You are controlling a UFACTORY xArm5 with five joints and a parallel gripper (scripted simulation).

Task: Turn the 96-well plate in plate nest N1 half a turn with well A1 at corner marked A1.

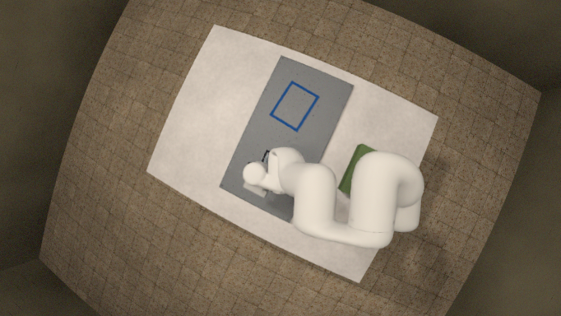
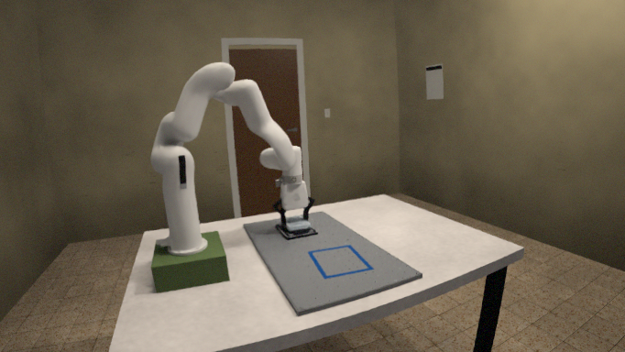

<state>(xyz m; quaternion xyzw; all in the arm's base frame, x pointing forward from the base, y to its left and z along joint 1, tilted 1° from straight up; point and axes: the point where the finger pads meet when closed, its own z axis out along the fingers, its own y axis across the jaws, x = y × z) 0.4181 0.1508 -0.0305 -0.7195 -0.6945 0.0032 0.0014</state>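
96-well plate [image 2: 297,225] | between tool [image 2: 295,219] fingers, gripped | over nest [image 2: 296,233] (contact unclear)

Dim warm light, soft shadows; top view bowed at edges.

No readable text, labels or numbers anywhere, wall sheet [image 2: 434,82] too small to read
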